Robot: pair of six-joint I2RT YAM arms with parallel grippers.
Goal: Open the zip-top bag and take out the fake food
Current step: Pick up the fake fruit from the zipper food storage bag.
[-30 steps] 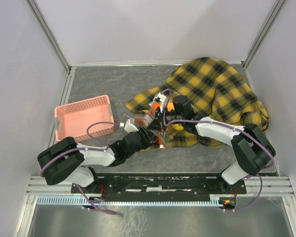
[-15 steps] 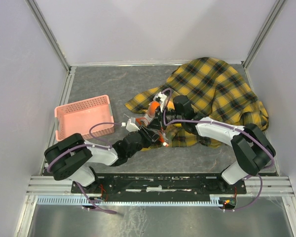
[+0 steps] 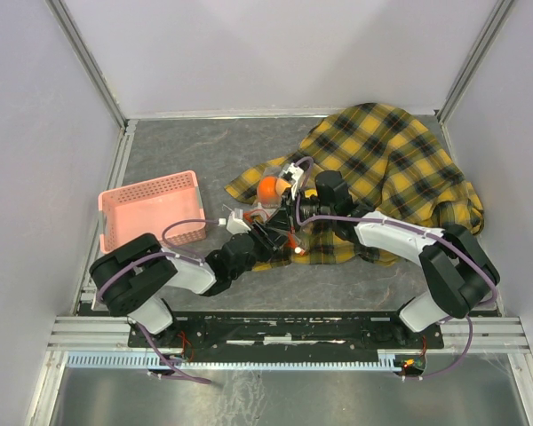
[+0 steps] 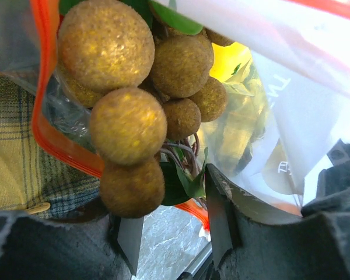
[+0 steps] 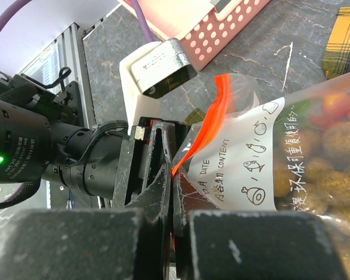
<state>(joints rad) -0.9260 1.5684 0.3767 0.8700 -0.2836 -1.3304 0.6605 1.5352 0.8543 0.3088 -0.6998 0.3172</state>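
My right claw (image 5: 168, 192) pinches the rim of the zip-top bag (image 5: 245, 169), my left claw (image 4: 172, 245) gapes half-wide, grape bunch (image 4: 128, 125) straight ahead.

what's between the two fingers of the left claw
left wrist view: the tan-brown plastic grape bunch with its green leaf, poking from the clear zip-top bag, sits in the left claw's gap

Pale lilac walls (image 3: 275, 53), aluminium corner posts (image 3: 89, 67), dark grey mottled tabletop (image 3: 195, 151), even light.

Bright, even light; wrist close-ups softly blurred.
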